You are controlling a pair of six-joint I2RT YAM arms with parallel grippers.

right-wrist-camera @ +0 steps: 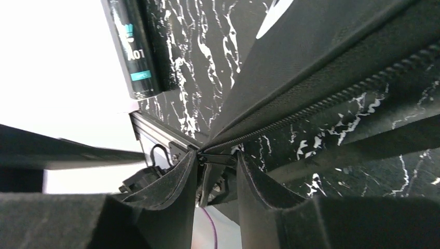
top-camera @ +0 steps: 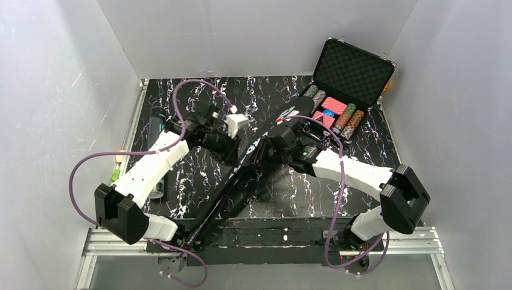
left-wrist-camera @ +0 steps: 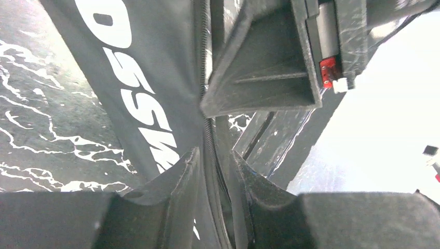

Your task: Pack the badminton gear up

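1. Black worktop (top-camera: 253,90) with white marble veining fills the floor of the white-walled booth, and everything sits on it.
2. Long black racket bag (top-camera: 236,186) lies on a slant, from the near edge by the left arm's base up toward the far right. Its far end is close to the chip case, and white lettering (left-wrist-camera: 140,88) runs along its side.
3. White-shelled left arm (top-camera: 151,163) and right arm (top-camera: 356,169) both reach in to the bag's middle stretch from opposite sides.
4. Black hard case (top-camera: 353,72) stands open in the far right corner, lid tilted up, with rolls of coloured poker chips (top-camera: 341,118) in its tray.
5. Dark-labelled tube (top-camera: 156,128) lies along the left edge of the worktop, apart from the bag and partly hidden under the left arm. The right wrist view shows a teal patch on its label.
6. Black-fingered left pincer (left-wrist-camera: 214,153) has its 2 fingers parted, straddling the bag's zipped edge, with the other pincer just across from it.
7. Matching right pincer (right-wrist-camera: 217,155) is parted too, its fingers on either side of the zip's end and not pressed together.
8. Small zip slider (right-wrist-camera: 210,158) sits between those right fingers, and the row of zip teeth (right-wrist-camera: 332,101) runs away from it along the bag.
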